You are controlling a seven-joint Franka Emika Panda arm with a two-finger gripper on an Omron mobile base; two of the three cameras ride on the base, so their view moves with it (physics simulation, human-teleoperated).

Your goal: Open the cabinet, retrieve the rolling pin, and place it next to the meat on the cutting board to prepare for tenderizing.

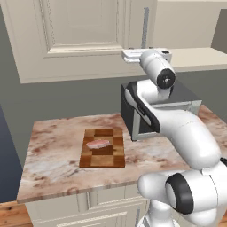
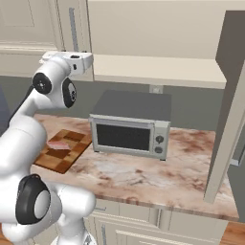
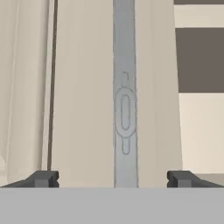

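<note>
Hand (image 3: 113,178) position: raised at the front of the cabinet (image 1: 66,40), with both fingertips spread wide apart and the door's handle between them. In the hand view, the fingertips (image 3: 43,178) sit on either side of the grey bar handle (image 3: 125,109), which runs vertically up the middle of the cream door. The handle lies between the fingers but is not clamped; whether the tips touch the door cannot be told.

In the left base view, the white arm (image 1: 177,128) rises from the lower right and reaches up to the bottom edge of the cabinet, beside its handle (image 1: 145,26). In the right base view, the wrist (image 2: 72,61) sits level with the lower edge of the cabinet door (image 2: 72,24).

On the right side, a cabinet door (image 2: 229,105) stands swung out toward the camera, and a plain beige interior (image 2: 158,28) shows behind it.

The cutting board (image 1: 103,148) lies flat on the marble-patterned table (image 1: 57,164), left of the toaster oven (image 2: 131,127). The meat (image 1: 98,143) rests on the board, toward its far half. The board and oven are near each other but apart.

Cream drawer units (image 1: 88,208) sit below the table edge.
</note>
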